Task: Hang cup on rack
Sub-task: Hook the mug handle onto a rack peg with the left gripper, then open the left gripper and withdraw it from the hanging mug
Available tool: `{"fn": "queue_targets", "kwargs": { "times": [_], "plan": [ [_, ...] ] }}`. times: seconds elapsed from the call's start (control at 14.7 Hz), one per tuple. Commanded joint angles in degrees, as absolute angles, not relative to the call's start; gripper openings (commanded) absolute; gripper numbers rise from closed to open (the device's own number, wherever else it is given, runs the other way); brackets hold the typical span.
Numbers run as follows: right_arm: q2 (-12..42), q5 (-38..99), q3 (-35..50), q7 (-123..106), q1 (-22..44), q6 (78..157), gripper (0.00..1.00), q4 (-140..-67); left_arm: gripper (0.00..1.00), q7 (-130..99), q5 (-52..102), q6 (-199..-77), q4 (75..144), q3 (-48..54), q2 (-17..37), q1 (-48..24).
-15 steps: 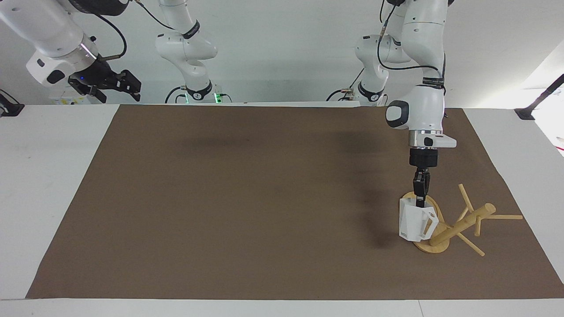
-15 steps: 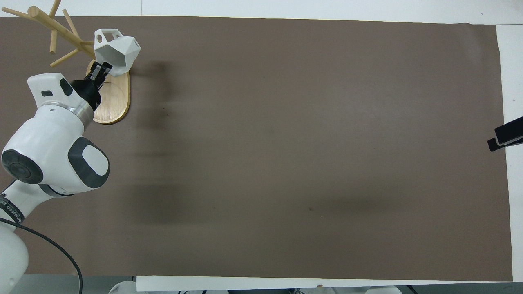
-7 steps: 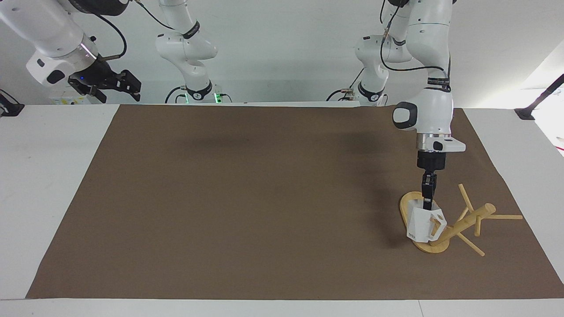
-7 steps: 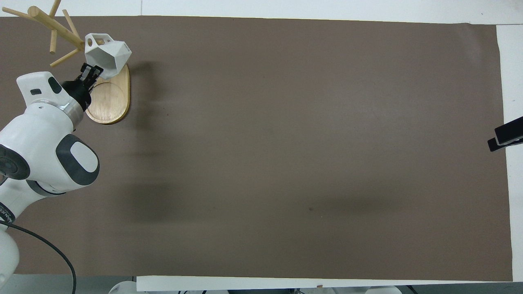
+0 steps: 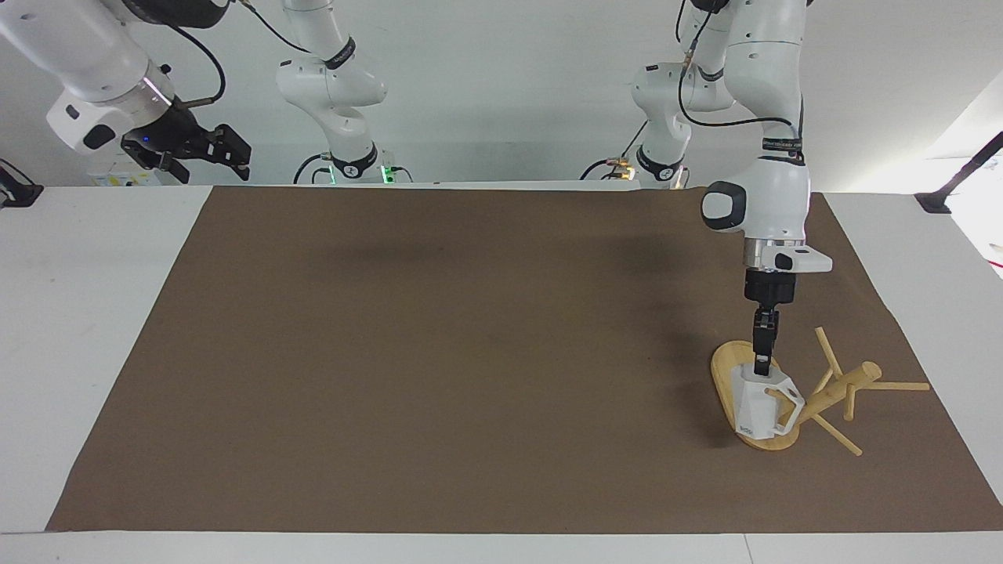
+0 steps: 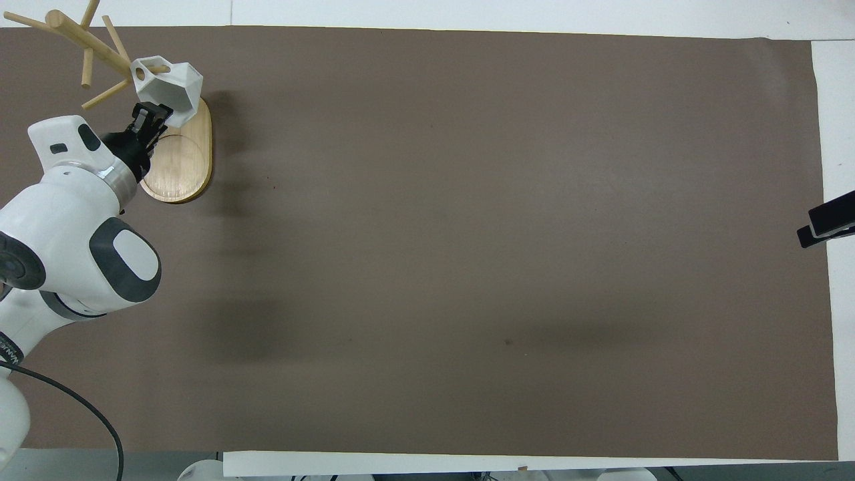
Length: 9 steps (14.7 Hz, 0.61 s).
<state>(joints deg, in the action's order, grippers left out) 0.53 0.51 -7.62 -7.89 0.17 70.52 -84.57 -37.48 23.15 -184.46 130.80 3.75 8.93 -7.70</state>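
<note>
The white faceted cup (image 5: 756,403) (image 6: 170,83) is over the rack's oval base, tight against the foot of the post. A thin peg passes through its cut-out handle (image 6: 143,68). The bamboo rack (image 5: 838,388) (image 6: 180,167) stands at the left arm's end of the table. My left gripper (image 5: 758,366) (image 6: 150,117) points down at the cup's rim, on the side toward the robots. My right gripper (image 5: 227,149) hangs open and holds nothing, raised off the right arm's end of the table, where that arm waits.
A brown mat (image 5: 470,352) covers most of the table. Black clamps (image 5: 16,194) (image 5: 952,188) sit at the table's two ends near the robots. Free pegs (image 5: 901,385) stick out from the rack toward the mat's edge.
The left gripper carried the cup sideways toward the rack's post and lowered it. The handle now sits over a peg. The right arm has not moved.
</note>
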Motion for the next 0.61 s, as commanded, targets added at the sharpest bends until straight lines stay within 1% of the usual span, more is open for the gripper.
{"fn": "queue_targets", "kwargs": {
  "times": [0.0, 0.2, 0.41, 0.48, 0.55],
  "plan": [
    [-0.26, -0.26, -7.38, -7.56, 0.09, 71.54, 1.0, -85.87, 1.0, -38.06, 24.26, -177.03, 130.43, 3.52, 5.81, -7.91],
    [-0.26, -0.26, -7.38, -7.56, 0.09, 71.54, 1.0, -85.87, 1.0, -38.06, 24.17, -167.91, 130.43, 3.43, 0.99, -7.65],
    [-0.26, -0.26, -7.38, -7.56, 0.09, 71.54, 1.0, -85.87, 1.0, -37.97, 20.59, -152.72, 130.25, 2.9, -5.51, -5.98],
    [-0.26, -0.26, -7.38, -7.56, 0.09, 71.54, 1.0, -85.87, 1.0, -37.97, 16.65, -147.1, 128.6, 2.9, -6.93, -4.76],
    [-0.26, -0.26, -7.38, -7.56, 0.09, 71.54, 1.0, -85.87, 1.0, -37.79, 12.17, -138.95, 125.02, 2.9, -7.03, -4.05]
  ]
}}
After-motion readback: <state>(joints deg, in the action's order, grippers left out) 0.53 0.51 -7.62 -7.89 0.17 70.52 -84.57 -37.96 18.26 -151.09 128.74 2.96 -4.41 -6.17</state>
